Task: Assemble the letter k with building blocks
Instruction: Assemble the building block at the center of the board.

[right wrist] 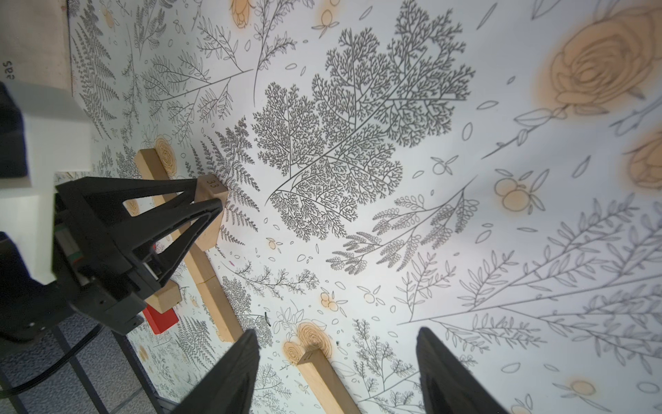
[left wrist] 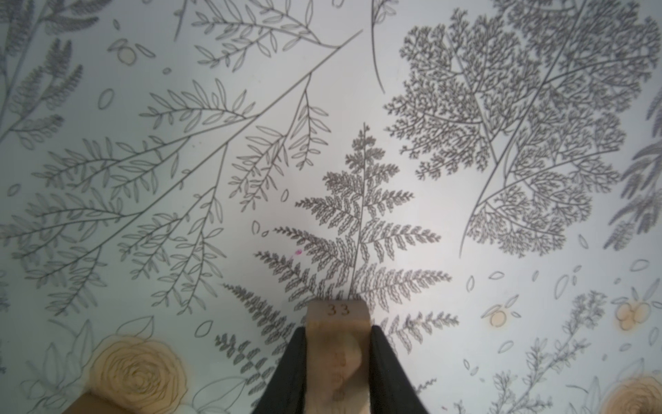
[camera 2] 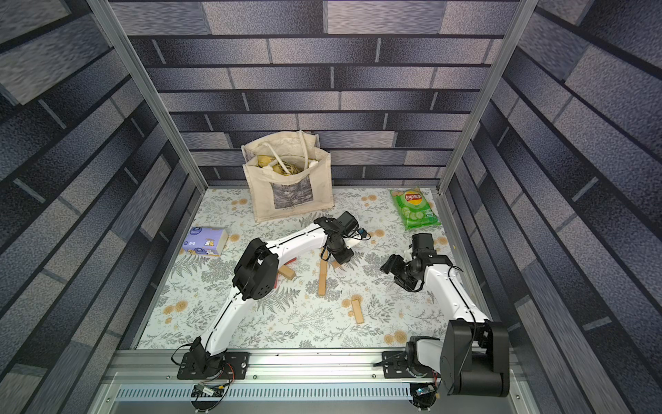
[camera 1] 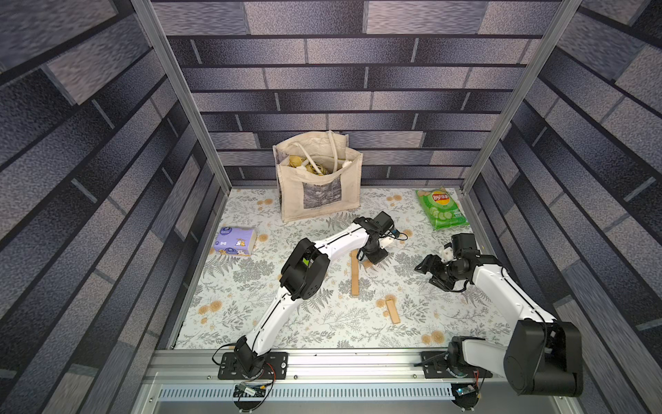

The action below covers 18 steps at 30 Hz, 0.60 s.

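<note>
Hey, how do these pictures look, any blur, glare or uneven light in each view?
In both top views: sharp and evenly lit, posts splayed by the wide lens, glare on the rail. Left wrist view: bright in the middle, dim corners; block and jaws beside it soft. Right wrist view: near jaws blurred, rose print soft, bright patch mid-picture.

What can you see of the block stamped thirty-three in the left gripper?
A plain tan wooden brick, rectangular, with 33 burned into its end face. The left gripper's black fingers clamp its two long sides. It lies slanted beside the tan stem row, low at the floral table cover; contact below is unclear.
</note>
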{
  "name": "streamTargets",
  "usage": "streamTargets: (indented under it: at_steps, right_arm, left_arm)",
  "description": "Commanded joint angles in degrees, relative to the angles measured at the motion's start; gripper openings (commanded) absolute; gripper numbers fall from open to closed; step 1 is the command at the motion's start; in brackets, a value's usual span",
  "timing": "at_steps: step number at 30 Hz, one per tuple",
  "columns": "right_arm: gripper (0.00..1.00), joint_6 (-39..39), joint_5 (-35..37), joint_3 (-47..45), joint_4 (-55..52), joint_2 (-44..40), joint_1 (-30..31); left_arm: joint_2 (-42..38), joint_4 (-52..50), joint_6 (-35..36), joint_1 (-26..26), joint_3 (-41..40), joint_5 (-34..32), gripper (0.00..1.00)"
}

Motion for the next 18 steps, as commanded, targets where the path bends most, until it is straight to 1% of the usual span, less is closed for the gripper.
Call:
streamTargets:
  at_steps: [1,18]
  right_arm:
    - [0.72,0.1,-0.72,-0.61,0.53,0.51,-0.29]
    - [0.72,0.44,-0.64,-0.42,0.56,0.74,-0.32]
  left_arm:
    - [-3.28,-0.82,1.75,0.48,-1.3,1.28,0.27]
    - [-2.31,-2.05,5.21,1.09,0.22,1.69,0.28]
